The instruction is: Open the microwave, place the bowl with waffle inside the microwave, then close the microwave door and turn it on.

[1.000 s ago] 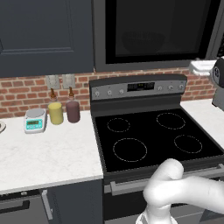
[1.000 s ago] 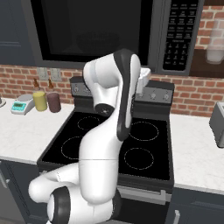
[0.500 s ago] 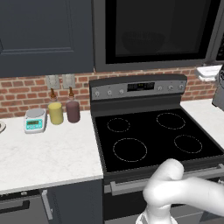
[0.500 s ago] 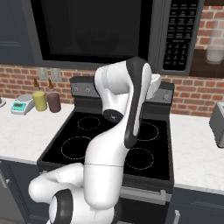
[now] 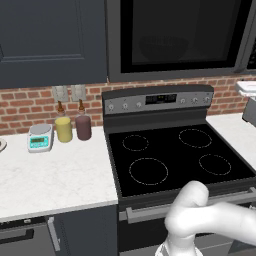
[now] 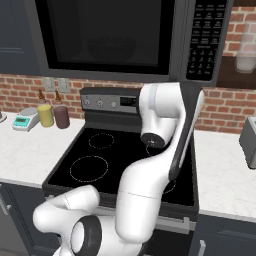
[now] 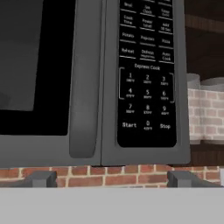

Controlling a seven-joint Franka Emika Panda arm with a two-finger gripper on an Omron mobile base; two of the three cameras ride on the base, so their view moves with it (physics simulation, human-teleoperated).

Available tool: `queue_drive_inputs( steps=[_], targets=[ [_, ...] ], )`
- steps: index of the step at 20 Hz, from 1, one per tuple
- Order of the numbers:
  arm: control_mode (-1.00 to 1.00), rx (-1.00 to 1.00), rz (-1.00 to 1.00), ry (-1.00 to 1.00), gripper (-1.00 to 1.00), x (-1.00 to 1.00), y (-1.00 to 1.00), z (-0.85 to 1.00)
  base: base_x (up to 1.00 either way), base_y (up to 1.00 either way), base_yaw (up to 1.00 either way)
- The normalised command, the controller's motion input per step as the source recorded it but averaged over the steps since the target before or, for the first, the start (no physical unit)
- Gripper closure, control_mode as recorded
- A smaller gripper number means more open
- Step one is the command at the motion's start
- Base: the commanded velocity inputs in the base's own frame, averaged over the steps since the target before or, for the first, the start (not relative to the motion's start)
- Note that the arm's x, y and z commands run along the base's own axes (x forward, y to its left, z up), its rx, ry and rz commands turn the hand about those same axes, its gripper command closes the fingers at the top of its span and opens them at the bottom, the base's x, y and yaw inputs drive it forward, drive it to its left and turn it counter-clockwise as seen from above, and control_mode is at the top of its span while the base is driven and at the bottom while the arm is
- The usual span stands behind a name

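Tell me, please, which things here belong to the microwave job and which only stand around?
Job: microwave; microwave door, shut; its handle; keypad; pincer, open.
Standing around: stove; scale; yellow bottle; dark bottle; toaster.

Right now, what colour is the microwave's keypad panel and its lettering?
The keypad panel is black with white lettering, set in the dark grey microwave; the hand view shows it best.

Microwave (image 6: pixel 115 40) top cut by the upper edge in both base views; in the hand view its door (image 7: pixel 48 78) runs off left and top. Bowl (image 6: pixel 112 48) a dim shape behind the dark glass, contents not discernible. Toaster-like grey box (image 6: pixel 248 141) far right cut by the edge. Keypad (image 6: pixel 207 37) labels too small to read from the base
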Motion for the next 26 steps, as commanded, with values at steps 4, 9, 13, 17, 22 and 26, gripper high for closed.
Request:
queue_drive_inputs(
  steps=[4, 9, 13, 17, 22, 26],
  targets=[
    [-1.0, 0.14, 0.06, 0.13, -1.0, 0.0, -0.44, 0.19, 0.0, 0.0, 0.0],
    [-1.0, 0.07, 0.05, 0.09, -1.0, 0.03, -0.19, 0.3, 0.0, 0.0, 0.0],
    [-1.0, 0.03, 0.03, 0.07, -1.0, 0.01, -0.24, 0.26, 0.0, 0.0, 0.0],
    [-1.0, 0.0, 0.0, 0.02, -1.0, 0.0, -0.39, 0.17, 0.0, 0.0, 0.0],
    [-1.0, 0.0, 0.0, 0.0, -1.0, 0.0, -0.4, 0.13, 0.0, 0.0, 0.0],
    [-1.0, 0.0, 0.0, 0.0, -1.0, 0.0, -0.29, 0.25, 0.0, 0.0, 0.0]
  ],
)
